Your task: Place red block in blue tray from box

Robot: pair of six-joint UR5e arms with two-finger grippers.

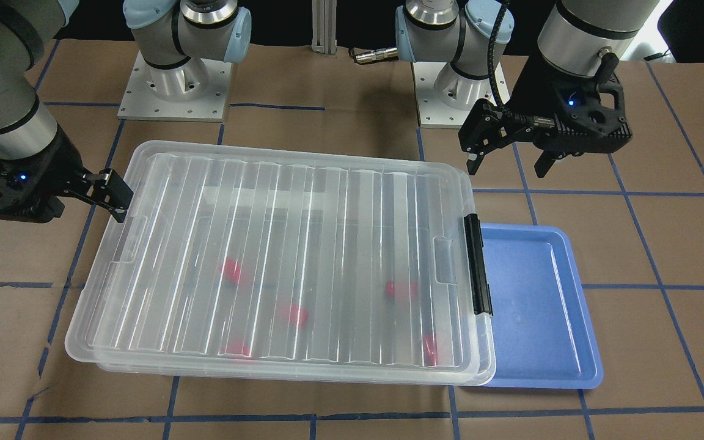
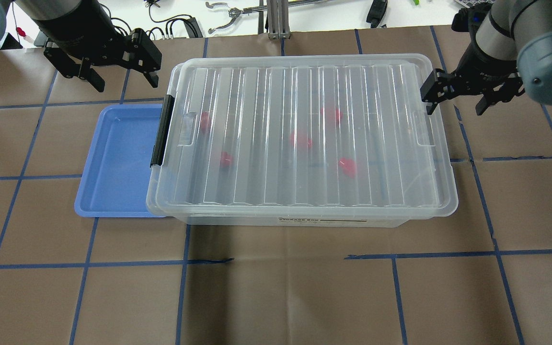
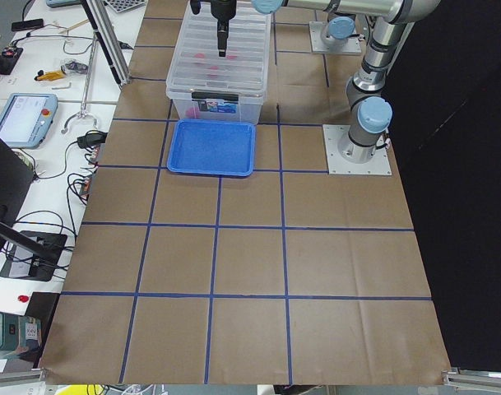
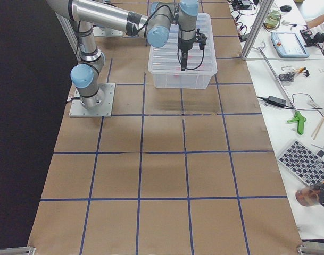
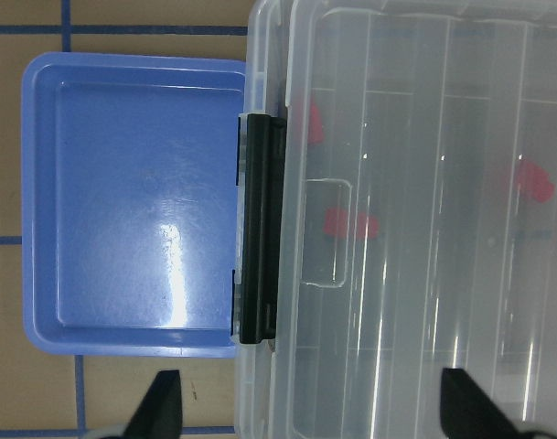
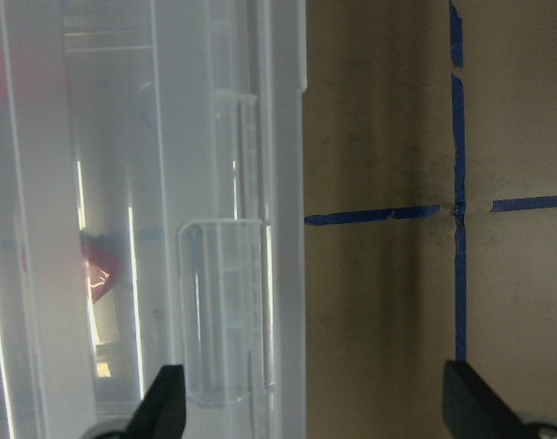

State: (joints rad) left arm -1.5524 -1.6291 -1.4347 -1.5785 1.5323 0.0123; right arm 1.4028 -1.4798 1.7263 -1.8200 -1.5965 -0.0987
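The clear box [image 2: 266, 182] lies mid-table with its ribbed lid on and its black latch bar [image 2: 161, 132] down. Several red blocks, such as the one near the latch [image 2: 205, 120], show blurred through the lid [image 1: 297, 315]. The blue tray [image 2: 113, 158] lies empty against the latch end, partly under the lid's rim [image 5: 132, 210]. My left gripper [image 2: 122, 76] hovers open and empty above the middle of the latch end. My right gripper [image 2: 455, 103] hovers open and empty over the box's opposite short end [image 6: 319, 412].
The two arm bases [image 1: 175, 79] [image 1: 450, 85] stand on the robot's side of the box. Brown paper with blue tape lines covers the table. A white bench with cables and tools [image 2: 237, 9] runs along the table's far edge.
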